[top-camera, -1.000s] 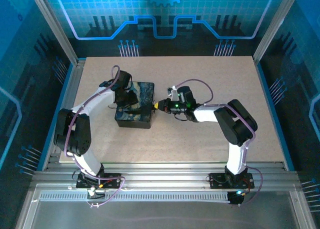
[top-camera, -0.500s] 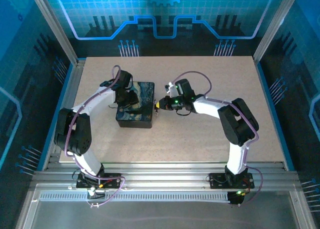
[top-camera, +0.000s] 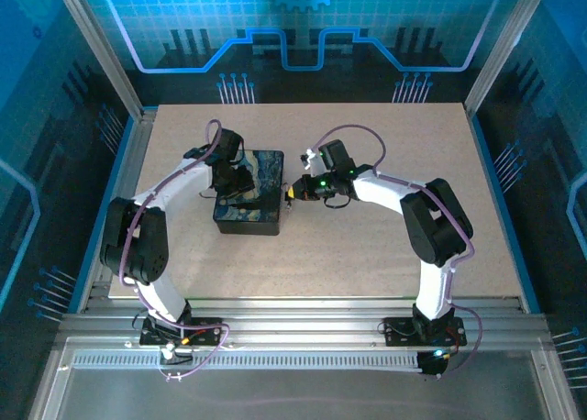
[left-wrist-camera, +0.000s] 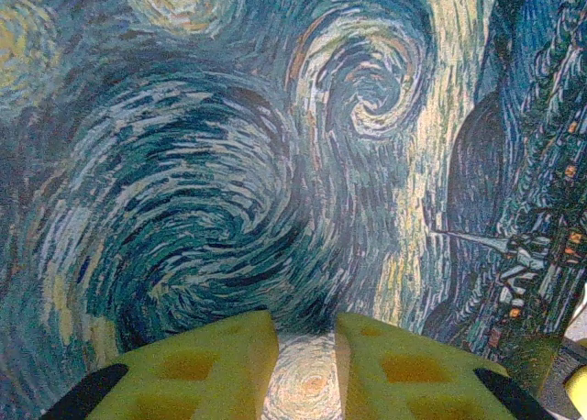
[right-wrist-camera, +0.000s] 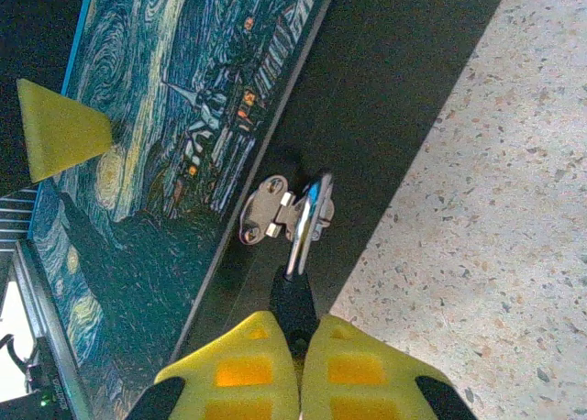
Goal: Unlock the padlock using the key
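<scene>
The box with its swirl-painted lid sits left of the table's centre. My left gripper rests on the lid, open a little, with only lid between its pads. The dark padlock hangs at the box's right side, its silvery shackle through the metal hasp. My right gripper is shut right at the padlock's base. The key is almost wholly hidden between the pads. In the top view my right gripper is just right of the box's right wall.
One yellow fingertip of my left gripper shows on the lid in the right wrist view. Speckled tabletop lies right of the box, and aluminium frame rails run along the near edge.
My right wrist has rolled and its forearm has swung toward the back, with the fingertips staying at the padlock. The left gripper and the box have not moved.
</scene>
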Motion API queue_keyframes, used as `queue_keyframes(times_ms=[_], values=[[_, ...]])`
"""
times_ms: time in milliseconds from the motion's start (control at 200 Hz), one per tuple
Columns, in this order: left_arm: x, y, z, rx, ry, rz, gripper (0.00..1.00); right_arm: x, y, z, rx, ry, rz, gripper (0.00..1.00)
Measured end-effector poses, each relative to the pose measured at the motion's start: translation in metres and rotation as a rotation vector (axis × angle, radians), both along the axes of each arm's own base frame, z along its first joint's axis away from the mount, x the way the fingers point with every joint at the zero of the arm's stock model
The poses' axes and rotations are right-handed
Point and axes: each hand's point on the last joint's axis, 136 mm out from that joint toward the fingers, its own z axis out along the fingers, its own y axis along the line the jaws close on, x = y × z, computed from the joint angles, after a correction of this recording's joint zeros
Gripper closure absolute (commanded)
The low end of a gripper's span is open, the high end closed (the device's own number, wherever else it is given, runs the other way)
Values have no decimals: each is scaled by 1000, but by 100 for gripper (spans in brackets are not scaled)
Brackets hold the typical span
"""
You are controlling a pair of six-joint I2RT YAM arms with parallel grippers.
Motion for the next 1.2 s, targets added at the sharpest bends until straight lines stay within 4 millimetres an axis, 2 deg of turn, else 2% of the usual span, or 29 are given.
queue_keyframes(times_ms=[245, 745, 1026, 1201], values=[[1, 2, 0, 6, -2, 8, 74, 5, 1, -1, -21, -19, 14, 100], [1, 3, 1, 5, -3, 10, 74, 1, -2, -6, -31, -97, 55, 100], [1, 3, 0, 1, -7, 7, 74, 2, -1, -6, 141, -71, -41, 100], [0, 2, -1, 0, -8, 3, 74, 6, 0, -5, 182, -64, -106, 100]])
